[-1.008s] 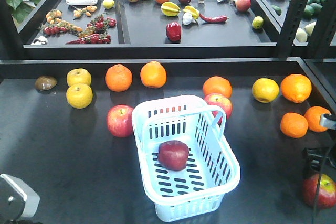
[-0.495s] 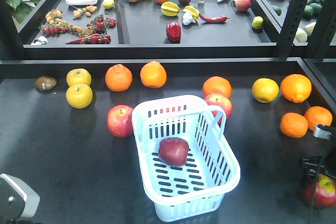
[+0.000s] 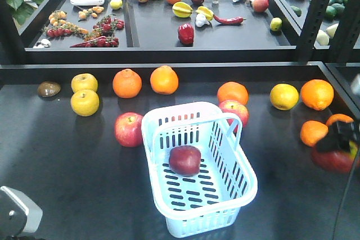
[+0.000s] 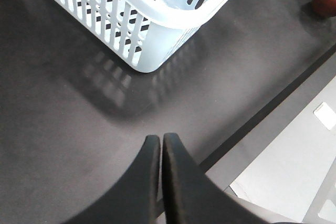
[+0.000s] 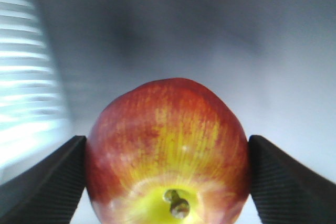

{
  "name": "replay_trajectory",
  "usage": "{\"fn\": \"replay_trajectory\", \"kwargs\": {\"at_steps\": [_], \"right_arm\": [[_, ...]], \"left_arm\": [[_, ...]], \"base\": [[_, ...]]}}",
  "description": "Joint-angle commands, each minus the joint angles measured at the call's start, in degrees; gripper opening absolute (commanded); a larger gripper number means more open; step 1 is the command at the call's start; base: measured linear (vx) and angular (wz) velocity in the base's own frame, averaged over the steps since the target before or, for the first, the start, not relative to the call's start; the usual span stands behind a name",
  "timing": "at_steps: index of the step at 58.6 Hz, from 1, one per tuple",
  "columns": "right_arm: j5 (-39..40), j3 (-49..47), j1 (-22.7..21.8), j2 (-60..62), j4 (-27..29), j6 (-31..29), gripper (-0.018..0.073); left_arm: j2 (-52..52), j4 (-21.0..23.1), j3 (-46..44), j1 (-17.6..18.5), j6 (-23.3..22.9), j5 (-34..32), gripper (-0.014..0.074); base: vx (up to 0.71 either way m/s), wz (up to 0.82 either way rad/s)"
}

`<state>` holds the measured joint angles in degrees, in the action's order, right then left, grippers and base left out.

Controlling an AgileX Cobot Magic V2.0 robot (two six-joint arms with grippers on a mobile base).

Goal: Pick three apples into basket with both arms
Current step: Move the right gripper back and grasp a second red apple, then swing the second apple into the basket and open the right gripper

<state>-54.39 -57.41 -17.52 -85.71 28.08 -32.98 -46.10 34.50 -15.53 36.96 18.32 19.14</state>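
Lifted off the black table (image 3: 67, 172), right gripper (image 5: 167, 153) clamps an apple (image 5: 167, 150); left gripper (image 4: 160, 142) closed.

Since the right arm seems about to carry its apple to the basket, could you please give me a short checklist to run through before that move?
1. Grip: the right gripper has both fingers pressed on the held apple: ok.
2. Lift: that apple is clear of the table beside the nearby orange: ok.
3. Room in the basket: one apple in the basket sits mid-floor, space around it: ok.
4. Basket handle stands up on the right arm's side, possibly in the path: not ok.
5. Left gripper is shut, empty, away from the basket: ok.
6. Remaining apples lie outside the basket, untouched: ok.
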Motion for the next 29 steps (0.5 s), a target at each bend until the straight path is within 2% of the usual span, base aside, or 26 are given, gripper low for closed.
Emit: {"fn": "replay_trajectory", "kwargs": {"at_steps": [1,4,12,20,25,29], "right_arm": [[-1.9,0.1,3.4,9.6,7.5,-2.6,-0.0004],[-1.8,1.1,5.9,12.4,8.7,-2.6,-0.0004],[1.4,5.8,16.0,19.2,11.4,-1.8,-0.0004],[11.2,9.3,26.3,21.0,17.0,-2.0,-0.0001],[16.7,9.9,32.9,18.5,17.2,-2.0,0.0007],[21.7,9.6,36.5,15.0,17.1,-2.7,0.0027]], "left_arm": [[0.4,1.2,-1.3,0.2,-0.3,-3.0,-0.0006],[0.4,1.2,-1.3,0.2,-0.3,-3.0,-0.0006],[0.4,1.2,-1.3,0.2,-0.3,-3.0,-0.0006],[0.4,1.2,-1.3,0.2,-0.3,-3.0,-0.0006],[0.4,1.2,-1.3,0.2,-0.3,-3.0,-0.0006],[0.4,1.2,-1.3,0.2,-0.3,-3.0,-0.0006]], "base": [[0.0,0.0],[0.0,0.0],[0.0,0.0],[0.0,0.0],[0.0,0.0],[0.0,0.0]]}}
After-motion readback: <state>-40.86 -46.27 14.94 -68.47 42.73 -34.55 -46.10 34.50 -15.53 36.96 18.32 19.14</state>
